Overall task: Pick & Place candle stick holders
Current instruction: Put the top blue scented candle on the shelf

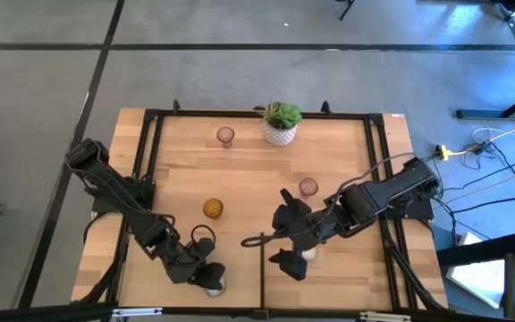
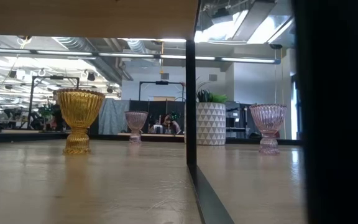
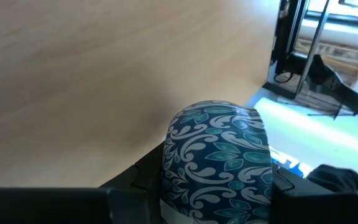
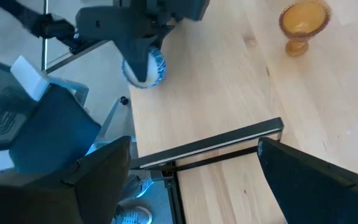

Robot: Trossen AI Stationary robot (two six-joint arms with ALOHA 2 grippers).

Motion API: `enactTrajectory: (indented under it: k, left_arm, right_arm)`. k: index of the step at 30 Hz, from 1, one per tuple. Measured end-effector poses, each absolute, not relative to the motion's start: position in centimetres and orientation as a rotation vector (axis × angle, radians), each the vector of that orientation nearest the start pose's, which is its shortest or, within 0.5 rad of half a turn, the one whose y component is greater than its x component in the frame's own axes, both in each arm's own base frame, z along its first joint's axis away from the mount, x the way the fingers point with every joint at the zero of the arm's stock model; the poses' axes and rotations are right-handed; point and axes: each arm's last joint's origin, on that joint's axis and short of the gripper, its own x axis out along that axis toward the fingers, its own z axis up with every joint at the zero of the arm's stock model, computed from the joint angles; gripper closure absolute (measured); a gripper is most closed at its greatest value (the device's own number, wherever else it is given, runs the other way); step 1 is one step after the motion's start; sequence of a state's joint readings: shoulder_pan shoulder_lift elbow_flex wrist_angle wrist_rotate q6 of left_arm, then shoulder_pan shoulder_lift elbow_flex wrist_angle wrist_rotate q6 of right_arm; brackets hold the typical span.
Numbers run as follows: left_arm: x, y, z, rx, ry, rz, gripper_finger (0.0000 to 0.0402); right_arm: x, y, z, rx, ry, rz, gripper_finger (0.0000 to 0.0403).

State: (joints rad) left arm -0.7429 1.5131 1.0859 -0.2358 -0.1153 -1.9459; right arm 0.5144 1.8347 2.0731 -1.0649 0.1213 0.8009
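Both claws raised: left claw [image 1: 211, 279] grips patterned holder [image 3: 219, 158].

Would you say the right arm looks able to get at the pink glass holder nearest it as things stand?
Probably yes. The right gripper is open and holds nothing, and the pink glass holder stands upright on bare table close beside that arm, with nothing between them.
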Motion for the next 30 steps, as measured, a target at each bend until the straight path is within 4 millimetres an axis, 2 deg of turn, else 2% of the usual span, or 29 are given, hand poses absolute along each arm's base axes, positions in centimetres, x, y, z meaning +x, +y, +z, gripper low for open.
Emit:
enactTrajectory:
  k: [4,13,16,25,30]
  left_arm:
    - [24.5,-21.9,26.1,-1.534,0.969,0.172,0.0247]
    - [24.9,-21.7,26.2,-1.57,0.951,0.169,0.0162]
    - [25.0,-21.6,26.2,-1.572,0.946,0.172,0.0145]
    - [24.8,-21.6,26.2,-1.578,1.029,0.156,0.015]
    - [24.7,-21.6,27.5,-1.528,1.091,0.202,0.0158]
  right_arm:
    - [33.1,18.3,40.3,0.49,0.874,0.023,0.0052]
    - [33.1,18.3,40.3,0.49,0.874,0.024,0.0052]
    - [33.1,18.3,40.3,0.49,0.874,0.024,0.0052]
    - [33.1,18.3,40.3,0.489,0.875,0.023,0.0052]
    - [33.1,18.3,40.3,0.489,0.875,0.024,0.0052]
